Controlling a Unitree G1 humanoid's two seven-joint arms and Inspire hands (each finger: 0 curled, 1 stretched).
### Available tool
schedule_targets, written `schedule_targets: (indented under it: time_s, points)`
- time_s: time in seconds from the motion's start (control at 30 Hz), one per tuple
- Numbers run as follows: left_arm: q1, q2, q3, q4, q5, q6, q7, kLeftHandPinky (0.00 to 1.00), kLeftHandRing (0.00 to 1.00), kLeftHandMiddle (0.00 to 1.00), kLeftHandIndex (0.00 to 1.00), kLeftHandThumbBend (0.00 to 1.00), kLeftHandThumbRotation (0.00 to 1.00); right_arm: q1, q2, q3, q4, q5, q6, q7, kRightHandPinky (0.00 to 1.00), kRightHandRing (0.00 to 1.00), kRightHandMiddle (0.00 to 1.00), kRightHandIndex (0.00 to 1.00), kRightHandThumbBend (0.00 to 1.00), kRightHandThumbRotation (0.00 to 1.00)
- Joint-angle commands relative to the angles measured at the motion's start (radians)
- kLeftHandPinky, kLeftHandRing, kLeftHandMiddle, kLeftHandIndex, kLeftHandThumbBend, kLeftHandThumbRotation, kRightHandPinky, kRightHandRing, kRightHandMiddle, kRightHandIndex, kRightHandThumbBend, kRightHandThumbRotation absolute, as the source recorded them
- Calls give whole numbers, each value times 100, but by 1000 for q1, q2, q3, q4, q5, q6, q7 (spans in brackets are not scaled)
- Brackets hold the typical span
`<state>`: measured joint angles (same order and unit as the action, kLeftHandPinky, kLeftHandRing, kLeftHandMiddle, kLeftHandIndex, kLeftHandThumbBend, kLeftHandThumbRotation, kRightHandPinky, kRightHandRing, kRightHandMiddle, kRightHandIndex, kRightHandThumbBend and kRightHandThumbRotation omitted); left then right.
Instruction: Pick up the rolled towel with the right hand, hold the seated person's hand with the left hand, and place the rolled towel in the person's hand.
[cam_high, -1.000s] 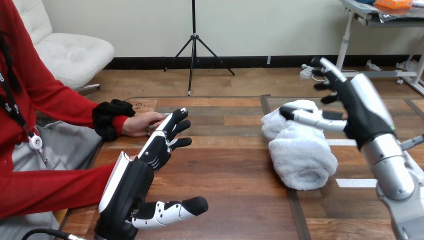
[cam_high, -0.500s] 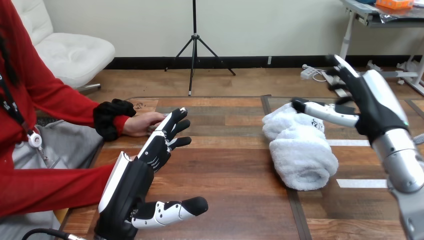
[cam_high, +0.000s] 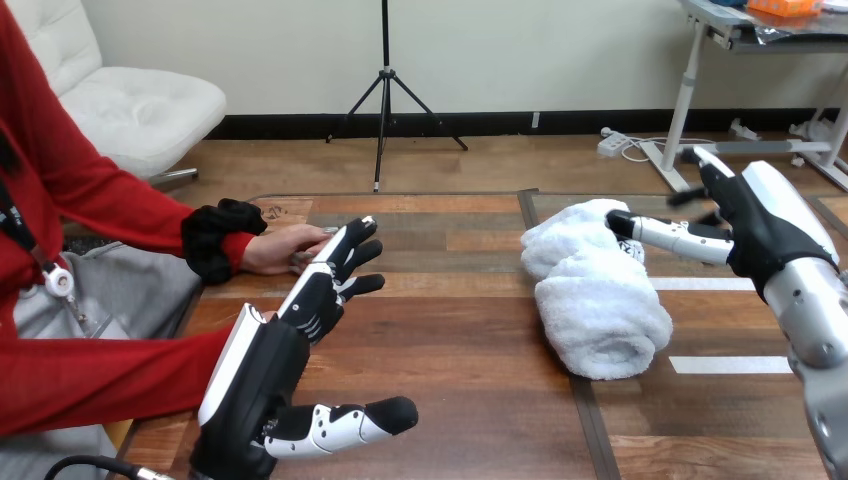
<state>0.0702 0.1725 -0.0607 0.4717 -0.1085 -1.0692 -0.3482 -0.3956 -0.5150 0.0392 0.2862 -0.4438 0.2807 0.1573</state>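
Rolled towel (cam_high: 600, 300) lies on table (cam_high: 460, 350) right of centre, right hand (cam_high: 765, 235) spread just beside its upper end (contact unclear), left hand (cam_high: 280, 345) open at lower left, fingertips near the person's hand (cam_high: 280, 248).

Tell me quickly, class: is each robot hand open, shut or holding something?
Left hand: open, fingers straight, beside the person's hand.
Right hand: open, thumb over the rolled towel, holding nothing.
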Motion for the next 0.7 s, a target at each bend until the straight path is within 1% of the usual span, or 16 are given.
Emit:
schedule_targets:
  time_s: [0.0, 0.03, 0.07, 0.1, 0.17, 0.2, 0.27, 0.3, 0.33, 0.37, 0.4, 0.47, 0.5, 0.6, 0.67]
  points:
    - [-74, -1, 5, -16, -10, -9, 0, 83, 93, 96, 94, 100, 51, -233, -6, 64, 172, -41, 11, 13, 9, 15, 23, 94, 100, 69]
    - [-75, -1, 5, -16, -10, -9, 0, 83, 92, 96, 94, 100, 52, -250, -6, 75, 199, -50, 17, 19, 14, 20, 30, 94, 100, 72]
    - [-75, -1, 6, -15, -10, -9, -1, 83, 92, 96, 94, 100, 52, -263, -6, 83, 218, -56, 20, 22, 16, 22, 33, 94, 100, 73]
    - [-75, -1, 5, -16, -9, -8, -1, 83, 92, 96, 94, 100, 52, -290, -5, 102, 261, -72, 27, 29, 18, 24, 35, 94, 100, 74]
    - [-76, -2, 5, -16, -8, -7, -1, 83, 92, 96, 94, 100, 52, -321, -4, 121, 312, -88, 31, 36, 27, 36, 48, 94, 100, 78]
    - [-77, -2, 5, -14, -6, -10, 0, 83, 92, 96, 94, 100, 52, -349, -2, 140, 361, -103, 29, 43, 31, 41, 52, 94, 100, 78]
    - [-78, -2, 5, -12, -4, -13, 0, 83, 92, 96, 94, 100, 53, -380, 1, 159, 417, -117, 25, 49, 39, 49, 57, 88, 100, 81]
    - [-79, -2, 5, -12, -3, -14, 0, 83, 92, 96, 94, 100, 53, -405, 7, 173, 462, -128, 23, 47, 42, 51, 59, 86, 100, 82]
    - [-79, -3, 4, -13, -3, -13, 0, 83, 92, 96, 94, 100, 53, -421, 12, 181, 491, -133, 22, 44, 44, 53, 59, 82, 100, 83]
    - [-79, -3, 4, -13, -3, -13, 0, 83, 92, 96, 94, 100, 53, -432, 15, 186, 512, -136, 20, 42, 47, 54, 60, 74, 100, 84]
    - [-79, -3, 1, -13, -11, -12, -5, 83, 92, 96, 94, 100, 53, -457, 21, 206, 556, -153, 26, 45, 48, 55, 60, 72, 100, 85]
    - [-81, -4, -3, -12, -20, -10, -10, 83, 93, 96, 94, 100, 53, -487, 28, 228, 608, -170, 29, 48, 51, 58, 64, 71, 100, 87]
    - [-82, -5, -4, -11, -19, -10, -10, 83, 93, 96, 94, 100, 53, -507, 38, 239, 648, -177, 33, 48, 52, 60, 65, 71, 100, 88]
    - [-84, -7, -3, -6, -14, -13, -8, 83, 93, 96, 94, 100, 53, -545, 56, 259, 726, -185, 29, 45, 47, 58, 65, 69, 100, 91]
    - [-86, -9, -2, -3, -11, -17, -7, 83, 93, 96, 94, 100, 52, -562, 63, 270, 764, -189, 20, 44, 48, 62, 69, 73, 100, 93]
